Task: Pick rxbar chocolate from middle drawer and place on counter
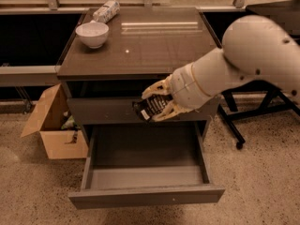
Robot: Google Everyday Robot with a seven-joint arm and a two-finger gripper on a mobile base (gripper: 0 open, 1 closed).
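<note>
My gripper [154, 104] is shut on the rxbar chocolate [149, 108], a small flat black bar with white lettering. It holds the bar in the air in front of the closed top drawer front, above the open middle drawer [145, 172] and just below the counter's front edge. The drawer's inside shows nothing in it. The counter [154, 46] is the glossy grey-brown top of the cabinet. The white arm comes in from the upper right.
A white bowl [92, 33] and a pale crinkled packet [106, 11] sit at the counter's back left. An open cardboard box [51, 125] stands on the floor to the cabinet's left. Black chair legs [243, 121] are on the right.
</note>
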